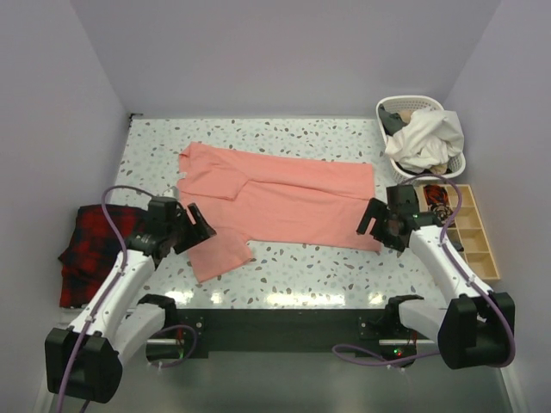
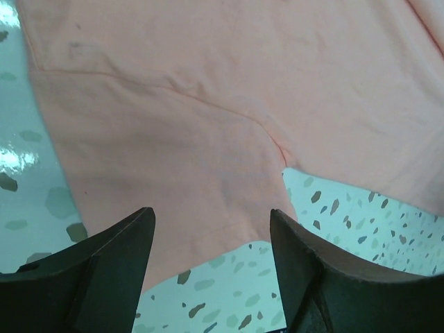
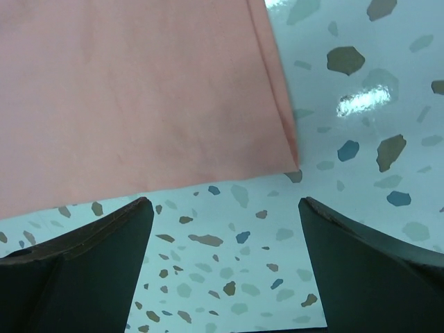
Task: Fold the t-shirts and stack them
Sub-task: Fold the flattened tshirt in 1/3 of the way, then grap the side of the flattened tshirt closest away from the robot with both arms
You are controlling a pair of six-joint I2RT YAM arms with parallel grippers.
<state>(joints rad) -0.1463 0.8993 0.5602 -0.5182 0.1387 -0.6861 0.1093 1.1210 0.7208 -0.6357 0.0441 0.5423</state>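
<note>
A salmon-pink t-shirt (image 1: 293, 198) lies flat across the middle of the table, its hem to the right and one sleeve (image 1: 219, 254) sticking out toward the near left. My left gripper (image 1: 203, 225) hovers open at that sleeve. In the left wrist view the left gripper (image 2: 211, 232) has the sleeve's (image 2: 173, 173) edge and bare table between its fingers. My right gripper (image 1: 372, 225) stands open just off the shirt's near right corner (image 3: 291, 156). The right wrist view shows only speckled table between the right gripper's (image 3: 223, 208) fingers.
A red-and-black plaid cloth (image 1: 93, 249) lies folded at the table's left edge. A white laundry basket (image 1: 392, 163) holding light clothes stands at the back right. A wooden compartment tray (image 1: 475, 231) sits beside the right arm. The tabletop (image 1: 301, 267) is speckled white.
</note>
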